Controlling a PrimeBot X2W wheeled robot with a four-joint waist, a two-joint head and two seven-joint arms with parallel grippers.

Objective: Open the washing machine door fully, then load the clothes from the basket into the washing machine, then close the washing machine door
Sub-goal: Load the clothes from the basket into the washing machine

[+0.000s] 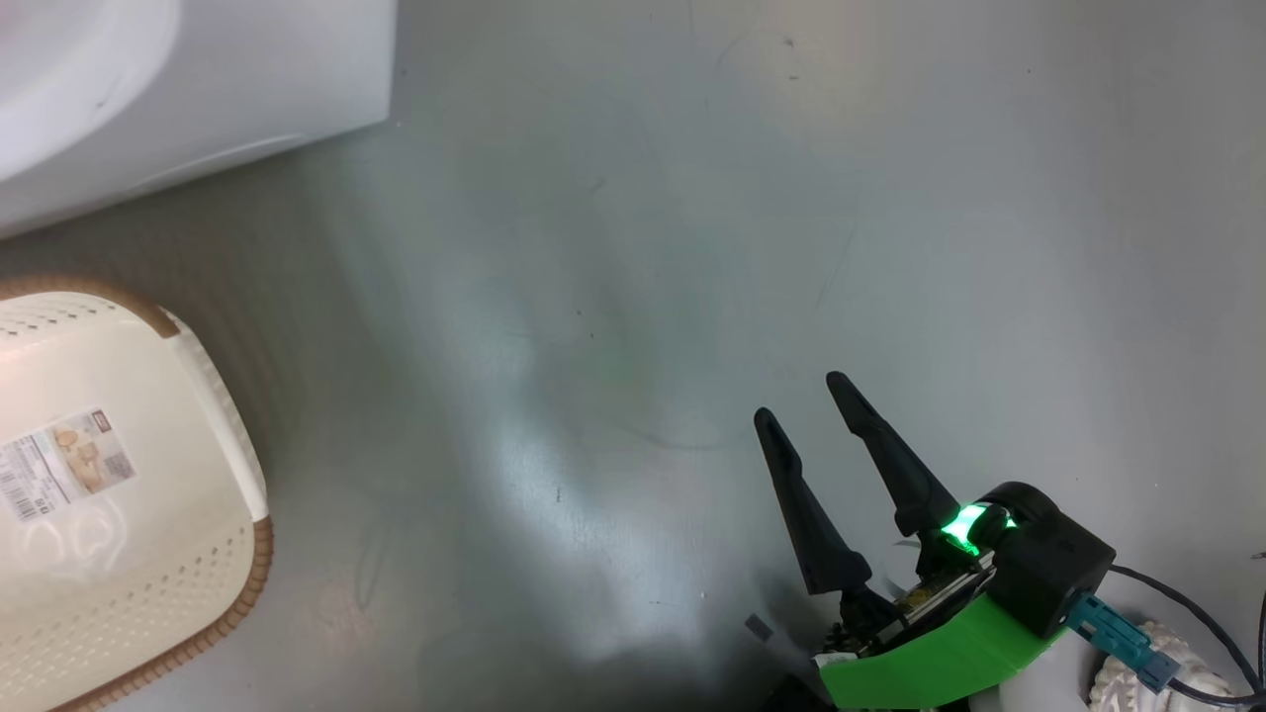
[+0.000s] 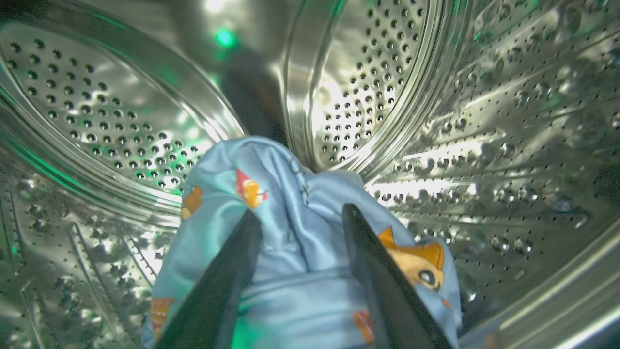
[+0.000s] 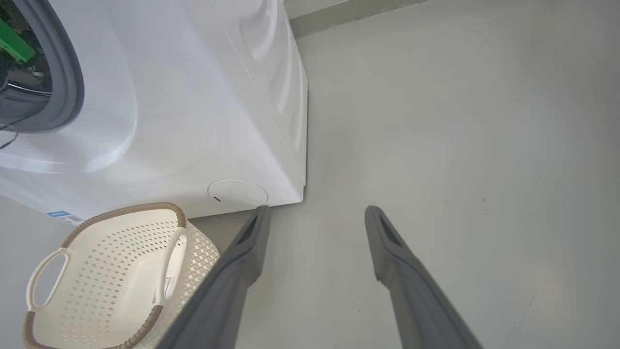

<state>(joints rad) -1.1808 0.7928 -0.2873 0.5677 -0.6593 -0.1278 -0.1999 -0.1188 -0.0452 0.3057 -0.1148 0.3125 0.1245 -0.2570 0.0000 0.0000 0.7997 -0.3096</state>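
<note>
Inside the washing machine's steel perforated drum [image 2: 460, 121], my left gripper [image 2: 300, 213] stands open, its two dark fingers on either side of the light blue clothes [image 2: 295, 252] with orange cartoon prints. The bundle rests on the drum wall. The cream basket [image 1: 229, 425] stands on the floor at the left, holding nothing but its paper label [image 1: 64, 465]. It also shows beside the white washing machine [image 3: 193, 97], below the grey gasket [image 3: 68, 72]. My right gripper [image 1: 803, 400] hangs open over bare floor with nothing between its fingers. The washing machine door is out of view.
A corner of the washing machine [image 1: 198, 79] fills the upper left of the head view. Its round filter cap [image 3: 237, 193] sits low on the front, just behind the basket [image 3: 97, 271]. Grey floor [image 1: 643, 247] stretches to the right of both.
</note>
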